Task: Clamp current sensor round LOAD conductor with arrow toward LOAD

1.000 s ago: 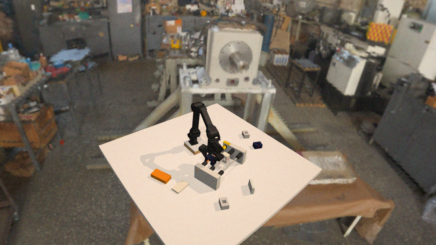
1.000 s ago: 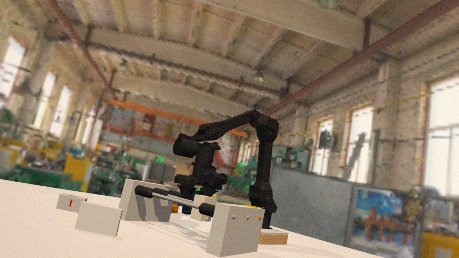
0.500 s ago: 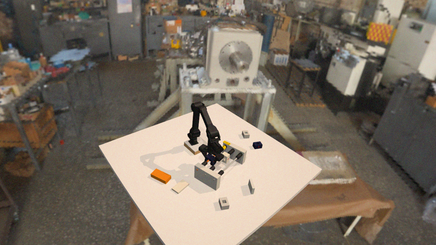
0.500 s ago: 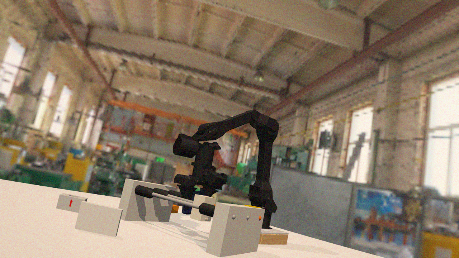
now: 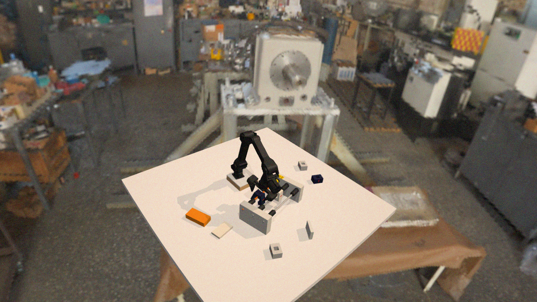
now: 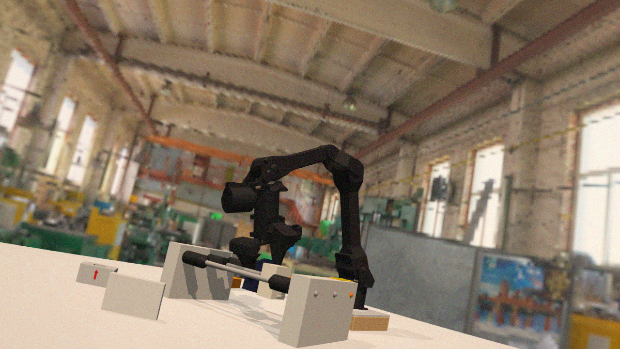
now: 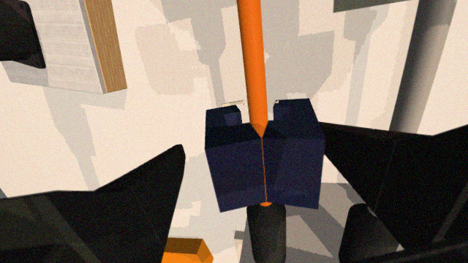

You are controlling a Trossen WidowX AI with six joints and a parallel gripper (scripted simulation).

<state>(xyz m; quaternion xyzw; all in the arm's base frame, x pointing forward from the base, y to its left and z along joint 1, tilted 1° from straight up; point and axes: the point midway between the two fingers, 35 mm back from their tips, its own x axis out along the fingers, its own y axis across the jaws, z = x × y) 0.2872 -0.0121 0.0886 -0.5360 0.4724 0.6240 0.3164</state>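
The navy split-core sensor (image 7: 234, 172) (image 5: 258, 196) (image 6: 250, 284) sits around the orange conductor (image 7: 252, 55). In the wrist view its halves meet at a seam along the conductor, while their other ends stand apart with a gap; it does not look latched. My gripper (image 7: 248, 139) (image 5: 261, 193) (image 6: 263, 263) is open around the sensor. The left finger stands clear of it; the right finger is at its right side, and touching cannot be told. The sensor's arrow is not visible. A yellow marker (image 5: 280, 176) (image 6: 340, 278) sits at one end; its lettering cannot be read now.
Two grey end blocks (image 5: 253, 217) (image 6: 316, 312) carry the conductors. A pale block (image 6: 271, 282) stands between them. An orange block (image 5: 197, 217), a cream slab (image 5: 222, 230), an upright plate (image 5: 308, 230) (image 6: 132, 299), a closed navy block (image 5: 317, 179) and two grey hollow blocks (image 5: 275, 255) (image 5: 302, 168) stand around.
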